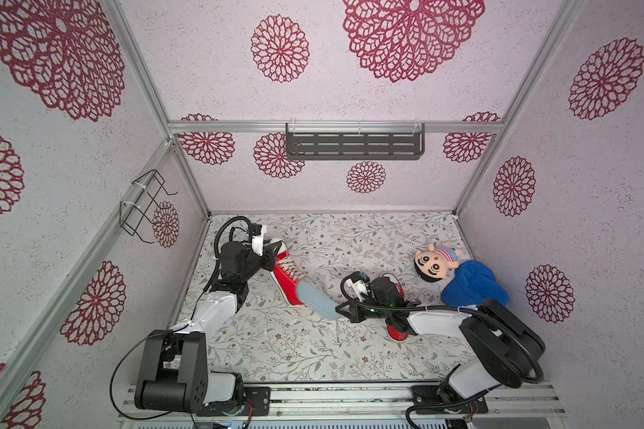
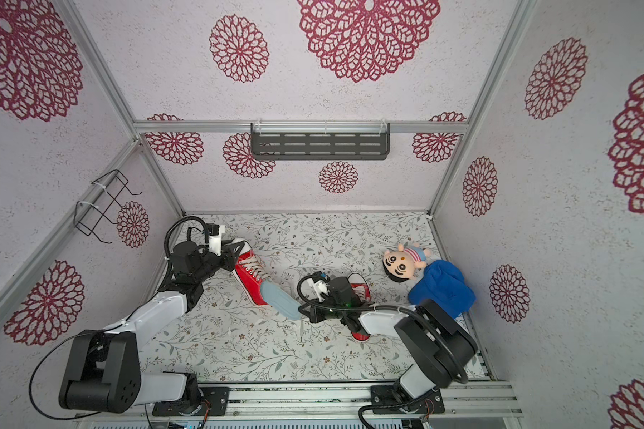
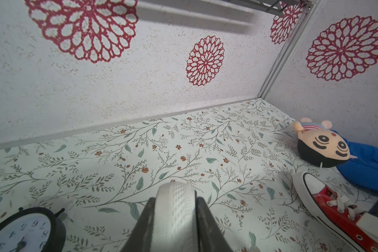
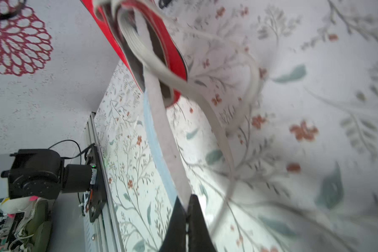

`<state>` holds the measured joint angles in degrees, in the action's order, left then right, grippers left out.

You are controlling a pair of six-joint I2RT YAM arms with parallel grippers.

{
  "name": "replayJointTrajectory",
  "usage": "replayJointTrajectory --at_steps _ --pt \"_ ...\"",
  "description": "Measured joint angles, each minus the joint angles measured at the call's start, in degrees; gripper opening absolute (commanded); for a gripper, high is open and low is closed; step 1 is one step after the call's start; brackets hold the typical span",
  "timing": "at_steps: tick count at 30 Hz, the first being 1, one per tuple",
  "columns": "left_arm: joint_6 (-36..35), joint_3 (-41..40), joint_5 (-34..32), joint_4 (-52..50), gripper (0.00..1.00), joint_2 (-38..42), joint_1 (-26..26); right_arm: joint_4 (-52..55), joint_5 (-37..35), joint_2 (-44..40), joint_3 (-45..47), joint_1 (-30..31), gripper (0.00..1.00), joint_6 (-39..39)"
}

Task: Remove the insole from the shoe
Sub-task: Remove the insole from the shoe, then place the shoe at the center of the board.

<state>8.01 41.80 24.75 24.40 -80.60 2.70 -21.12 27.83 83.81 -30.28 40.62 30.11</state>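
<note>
Two grippers are sharing one red shoe [image 1: 289, 276], which is held diagonally above the floral table [image 1: 276, 353]. The left gripper [image 1: 271, 255] is clamping the white toe cap [image 3: 176, 196] at the far end, while the right gripper [image 1: 341, 309] is pinching shut on the pale blue insole [image 1: 318, 301] at the near end. We are seeing the insole sticking out of the shoe's mouth, running in line with the sole straight toward the right gripper. So we are judging that the pull is lying along that axis, away from the toe. We are not making out how much insole is sitting inside: the upper is hiding it, and the right wrist view is blurring the loose lace [image 4: 219, 126].
</note>
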Motion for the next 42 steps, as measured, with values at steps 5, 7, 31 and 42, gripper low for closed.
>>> replayJointTrajectory --at_steps 5,7,31,42 --pt "2.0 5.2 5.8 -1.7 0.00 -6.4 -2.1 15.6 -3.5 -17.8 6.3 -2.0 0.00 0.1" --pt "2.6 8.1 8.5 -2.5 0.00 -9.5 -2.3 19.1 -3.9 -25.4 6.6 -4.2 0.00 0.8" --pt "13.0 60.7 32.3 -17.1 0.52 -60.0 -6.2 8.6 4.5 -37.4 10.6 -16.7 0.00 16.5" --pt "9.4 70.6 24.9 -25.1 0.88 -61.6 -6.3 15.0 0.9 -37.2 9.9 -16.5 0.00 16.1"
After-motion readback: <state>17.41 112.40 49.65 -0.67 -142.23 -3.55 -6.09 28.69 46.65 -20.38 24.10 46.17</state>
